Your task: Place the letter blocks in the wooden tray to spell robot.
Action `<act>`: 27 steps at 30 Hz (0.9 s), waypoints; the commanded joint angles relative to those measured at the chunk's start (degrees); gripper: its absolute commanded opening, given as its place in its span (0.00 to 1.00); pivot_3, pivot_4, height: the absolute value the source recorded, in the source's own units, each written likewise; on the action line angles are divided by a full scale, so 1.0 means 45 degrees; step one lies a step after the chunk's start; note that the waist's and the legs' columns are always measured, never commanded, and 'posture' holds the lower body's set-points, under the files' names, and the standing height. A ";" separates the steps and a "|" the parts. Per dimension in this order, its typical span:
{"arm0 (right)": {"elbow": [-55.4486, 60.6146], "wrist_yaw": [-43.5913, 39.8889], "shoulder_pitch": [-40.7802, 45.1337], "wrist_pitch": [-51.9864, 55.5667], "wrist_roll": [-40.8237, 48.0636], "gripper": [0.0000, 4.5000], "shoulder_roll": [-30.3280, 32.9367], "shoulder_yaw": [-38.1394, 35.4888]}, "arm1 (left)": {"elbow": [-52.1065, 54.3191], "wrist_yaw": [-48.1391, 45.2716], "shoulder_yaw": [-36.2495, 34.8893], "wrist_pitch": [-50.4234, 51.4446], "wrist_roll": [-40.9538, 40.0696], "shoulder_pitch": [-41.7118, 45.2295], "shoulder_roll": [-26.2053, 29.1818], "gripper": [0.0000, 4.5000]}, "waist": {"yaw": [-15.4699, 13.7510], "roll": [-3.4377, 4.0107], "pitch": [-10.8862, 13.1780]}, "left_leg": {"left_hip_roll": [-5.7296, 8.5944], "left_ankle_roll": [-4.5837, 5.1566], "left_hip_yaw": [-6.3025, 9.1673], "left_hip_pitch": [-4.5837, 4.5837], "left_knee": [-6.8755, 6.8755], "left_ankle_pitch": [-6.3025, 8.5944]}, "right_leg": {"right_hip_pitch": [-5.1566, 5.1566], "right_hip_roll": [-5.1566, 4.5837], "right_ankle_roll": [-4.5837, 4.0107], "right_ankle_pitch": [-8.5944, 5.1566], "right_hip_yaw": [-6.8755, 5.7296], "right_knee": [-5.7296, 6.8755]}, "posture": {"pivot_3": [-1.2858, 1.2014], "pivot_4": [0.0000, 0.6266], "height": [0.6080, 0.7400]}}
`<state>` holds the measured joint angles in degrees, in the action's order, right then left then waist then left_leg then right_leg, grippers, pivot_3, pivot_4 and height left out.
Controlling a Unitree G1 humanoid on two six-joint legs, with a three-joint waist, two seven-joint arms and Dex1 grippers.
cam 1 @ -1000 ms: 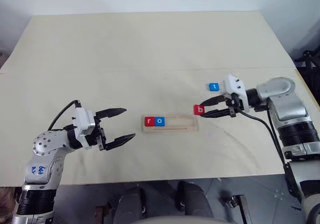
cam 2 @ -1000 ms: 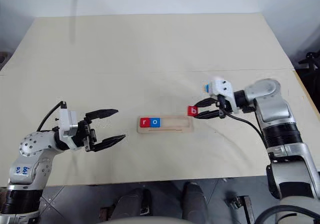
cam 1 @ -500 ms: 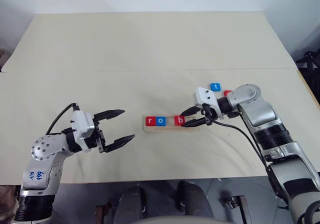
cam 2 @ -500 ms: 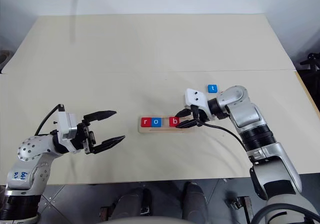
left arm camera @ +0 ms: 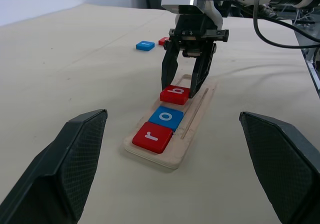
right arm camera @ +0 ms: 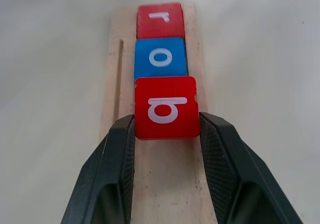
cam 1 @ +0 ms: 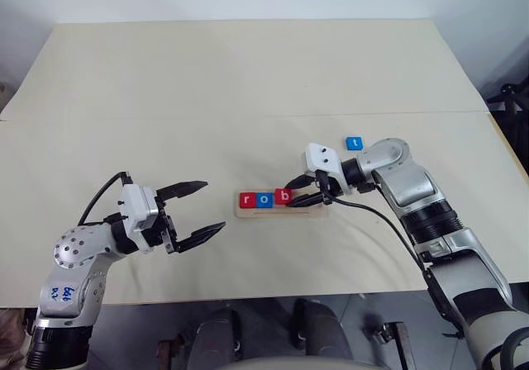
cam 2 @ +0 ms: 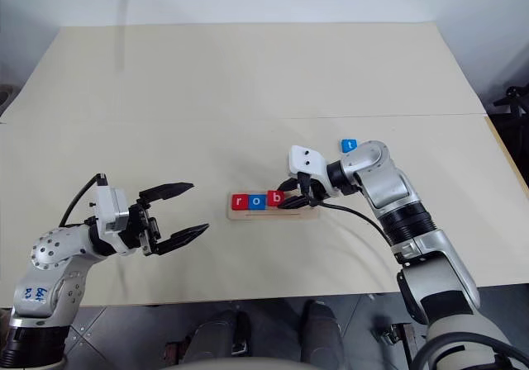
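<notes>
**The red b arrives in the tray beside r and o.**

A second ago the right gripper (cam 1: 299, 192) carried the red b block (right arm camera: 166, 107) past the right end of the wooden tray (cam 1: 318, 212); now it has brought it into the slot against the blue o block (left arm camera: 166, 117), jaws clenched on its sides. The red r block (left arm camera: 152, 136) sits at the tray's left end. The blue t block (cam 1: 354, 143) waits toward the desk's right edge. The left gripper (cam 1: 211, 208) hovers released, empty. Three letters sit placed, once b is let go.
</notes>
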<state>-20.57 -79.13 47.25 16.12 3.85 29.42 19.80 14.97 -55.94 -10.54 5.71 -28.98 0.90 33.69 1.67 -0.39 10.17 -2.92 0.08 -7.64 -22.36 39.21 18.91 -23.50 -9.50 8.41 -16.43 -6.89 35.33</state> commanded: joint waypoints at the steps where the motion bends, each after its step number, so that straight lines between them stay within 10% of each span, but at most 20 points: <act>1: 0.0414 0.0018 0.0214 0.0115 0.0093 0.55 -0.0052 -0.0099 | 0.0279 0.0055 -0.0016 -0.0130 -0.0171 0.0020 -0.0081 1.00 | -0.0005 0.0000 0.0000 | 0.0000 0.0000 0.0000 0.0000 0.0000 0.0000 | 0.0000 0.0000 0.0000 0.0000 0.0000 0.0000 | 0.52 0.24 1.00; 5: 0.0769 -0.0466 0.0330 0.0347 0.0591 0.84 0.0478 -0.0627 | 0.0138 0.0027 0.0029 -0.0115 -0.0165 0.0217 -0.0082 1.00 | -0.0025 0.0000 0.0000 | 0.0000 0.0000 0.0000 0.0000 0.0000 0.0000 | 0.0000 0.0000 0.0000 0.0000 0.0000 0.0000 | 0.52 0.24 1.00; 12: 0.1605 -0.0600 -0.0223 0.0814 0.1383 0.84 0.1622 -0.1674 | 0.0052 -0.0046 -0.0126 -0.0008 -0.0255 0.0265 0.0054 1.00 | -0.0018 0.0000 0.0000 | 0.0000 0.0000 0.0000 0.0000 -0.0001 0.0000 | -0.0001 0.0000 0.0000 0.0000 0.0000 -0.0002 | 0.52 0.24 1.00; 23: 0.1892 -0.0054 -0.1430 0.0131 0.1055 0.09 0.1545 -0.1202 | -0.0045 0.0012 -0.0236 0.0013 -0.0116 0.0158 0.0120 1.00 | -0.0004 -0.0001 0.0000 | -0.0001 0.0001 -0.0004 0.0003 -0.0004 0.0001 | -0.0001 0.0000 -0.0001 0.0000 0.0001 -0.0004 | 0.52 0.24 1.00; 27: 0.1661 0.0144 -0.1303 -0.0044 0.0812 0.09 0.1231 -0.0909 | 0.0098 0.0052 -0.0148 0.0054 -0.0060 0.0103 0.0135 1.00 | -0.0009 -0.0001 0.0000 | -0.0001 0.0001 -0.0002 0.0003 -0.0004 0.0000 | 0.0001 0.0000 0.0000 0.0000 0.0001 -0.0004 | 0.52 0.24 1.00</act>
<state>-13.79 -79.00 40.55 17.03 7.69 34.99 16.04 14.43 -55.90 -10.72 6.31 -28.99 1.65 33.88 1.63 -0.40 10.17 -2.92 0.09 -7.65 -22.35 39.19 18.91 -23.50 -9.50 8.41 -16.43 -6.88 35.31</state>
